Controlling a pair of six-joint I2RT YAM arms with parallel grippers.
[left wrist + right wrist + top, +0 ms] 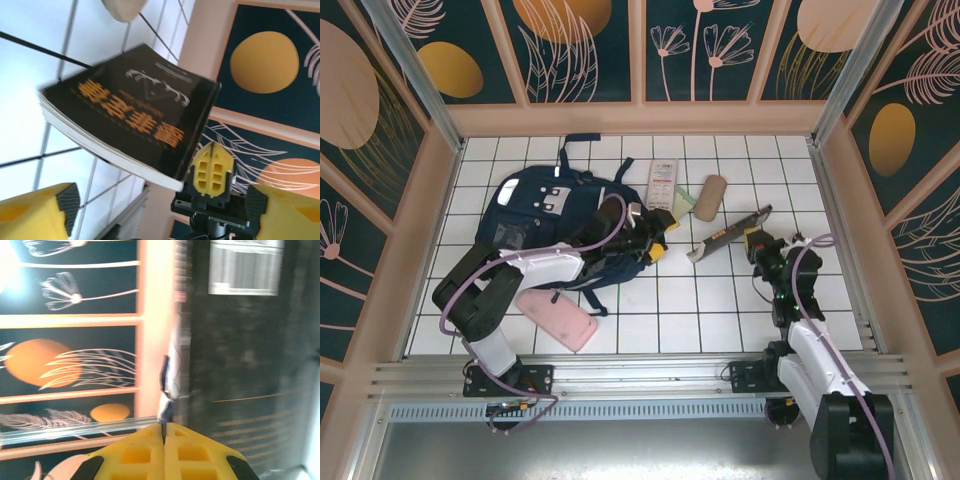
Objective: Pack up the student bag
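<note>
Top external view: right gripper [758,238] shut on nothing beside the thin black softcover book with orange lettering [725,237], loose and tilted above the white tiled table [720,310]; left gripper [655,238], fingers spread and empty, at the right edge of the large navy-blue fabric student bag [540,200], lying left of the book. Judged best: grasp the book first, then carry it leftward slowly, since neither gripper holds it.

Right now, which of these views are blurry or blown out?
Right wrist view: smeared by motion, the book a dark streaky blur above the right gripper. Left wrist view: the book's title is slightly soft and the white table is washed out. Top external view: sharp and evenly lit, only soft shadows by the student bag.
</note>
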